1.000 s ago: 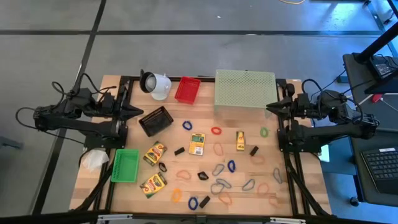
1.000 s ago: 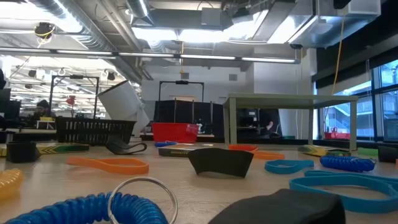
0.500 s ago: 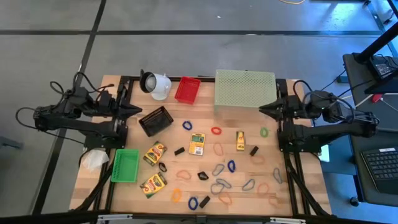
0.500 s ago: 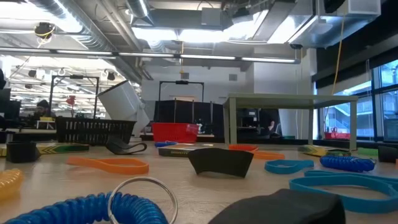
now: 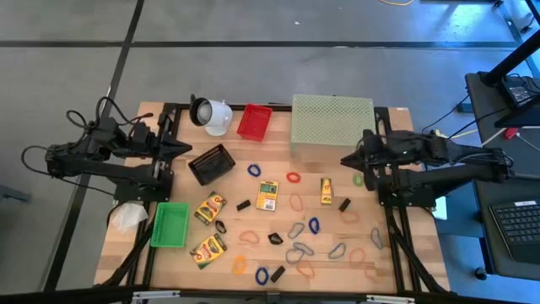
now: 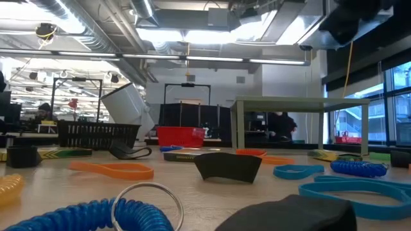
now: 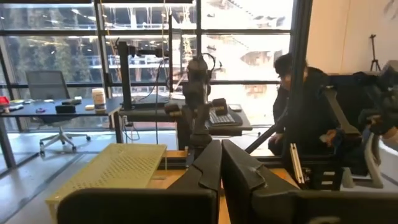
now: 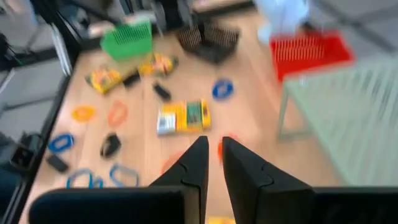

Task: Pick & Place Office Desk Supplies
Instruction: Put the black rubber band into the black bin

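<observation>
The right gripper [image 5: 346, 160] hangs over the table's right side, just in front of the mesh stand [image 5: 332, 123], its fingers [image 8: 193, 163] drawn nearly together with a thin slit between them and nothing held. Beside its tip lie a green band [image 5: 358, 179] and a narrow crayon box [image 5: 326, 190]; a red band [image 5: 293, 178] and a flat crayon box [image 5: 267, 195] sit further toward the middle. The left gripper [image 5: 184, 149] waits above the table's left edge, jaws shut and empty, next to the black basket [image 5: 211, 163]. The supplies are scattered over the table's middle and near half: two more crayon boxes [image 5: 209, 208] on the left, black clips [image 5: 243, 204] and oval blue-grey bands in the centre, orange bands [image 5: 247, 237] and blue loops [image 5: 261, 274] toward the near edge. The green basket [image 5: 170, 225] lies at the left edge and the red basket [image 5: 254, 122] at the far edge beside the white cup [image 5: 211, 114]. Bare wood is open between the black basket and the flat box, and along the far right edge [image 5: 405, 118]. A person [image 7: 292, 93] is seated beyond the table in the left wrist view.
</observation>
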Action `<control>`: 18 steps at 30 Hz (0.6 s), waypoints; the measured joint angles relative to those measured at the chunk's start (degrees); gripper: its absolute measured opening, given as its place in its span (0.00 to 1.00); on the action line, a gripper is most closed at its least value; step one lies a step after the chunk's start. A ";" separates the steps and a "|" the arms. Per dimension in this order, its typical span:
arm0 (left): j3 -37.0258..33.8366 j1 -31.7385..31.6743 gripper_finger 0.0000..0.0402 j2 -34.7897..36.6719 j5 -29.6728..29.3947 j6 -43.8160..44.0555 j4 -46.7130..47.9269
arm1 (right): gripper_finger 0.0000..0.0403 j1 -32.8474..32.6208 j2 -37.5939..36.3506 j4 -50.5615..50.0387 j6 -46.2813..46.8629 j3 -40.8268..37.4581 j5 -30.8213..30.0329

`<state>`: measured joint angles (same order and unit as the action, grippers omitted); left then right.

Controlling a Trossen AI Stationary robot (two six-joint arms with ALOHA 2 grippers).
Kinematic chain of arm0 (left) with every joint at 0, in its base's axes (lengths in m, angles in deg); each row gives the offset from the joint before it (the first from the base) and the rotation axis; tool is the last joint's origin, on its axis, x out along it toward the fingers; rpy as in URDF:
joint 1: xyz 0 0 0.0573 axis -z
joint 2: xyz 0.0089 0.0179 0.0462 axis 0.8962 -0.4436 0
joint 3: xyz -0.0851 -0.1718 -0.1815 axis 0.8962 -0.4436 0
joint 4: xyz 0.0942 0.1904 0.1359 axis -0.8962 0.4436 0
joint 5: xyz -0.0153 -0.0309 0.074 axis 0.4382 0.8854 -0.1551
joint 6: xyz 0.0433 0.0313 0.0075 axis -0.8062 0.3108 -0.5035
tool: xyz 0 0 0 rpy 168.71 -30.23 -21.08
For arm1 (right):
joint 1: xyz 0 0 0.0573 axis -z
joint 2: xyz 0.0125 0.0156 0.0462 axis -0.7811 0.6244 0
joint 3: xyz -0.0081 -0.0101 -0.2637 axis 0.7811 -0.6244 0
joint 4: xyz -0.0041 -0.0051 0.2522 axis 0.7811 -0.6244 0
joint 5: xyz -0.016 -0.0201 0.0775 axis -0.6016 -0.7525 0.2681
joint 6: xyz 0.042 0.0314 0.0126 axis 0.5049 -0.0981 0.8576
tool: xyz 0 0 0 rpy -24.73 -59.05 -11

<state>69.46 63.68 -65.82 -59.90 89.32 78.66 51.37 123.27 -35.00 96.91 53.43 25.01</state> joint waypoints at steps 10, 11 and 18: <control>0.07 0.00 0.00 -0.98 -1.62 -0.02 0.03 | 0.12 0.00 1.15 -1.91 12.54 -9.64 0.21; 0.07 0.00 0.00 -1.44 -1.74 -0.02 -0.02 | 0.12 0.00 1.16 -1.90 13.85 -10.86 0.22; -0.03 0.00 0.09 -9.39 -4.14 0.66 0.04 | 0.12 0.00 1.34 -0.30 19.87 -17.93 0.19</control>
<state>69.43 63.68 -75.21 -64.04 89.98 78.70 51.37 124.61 -35.30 116.77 35.50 25.19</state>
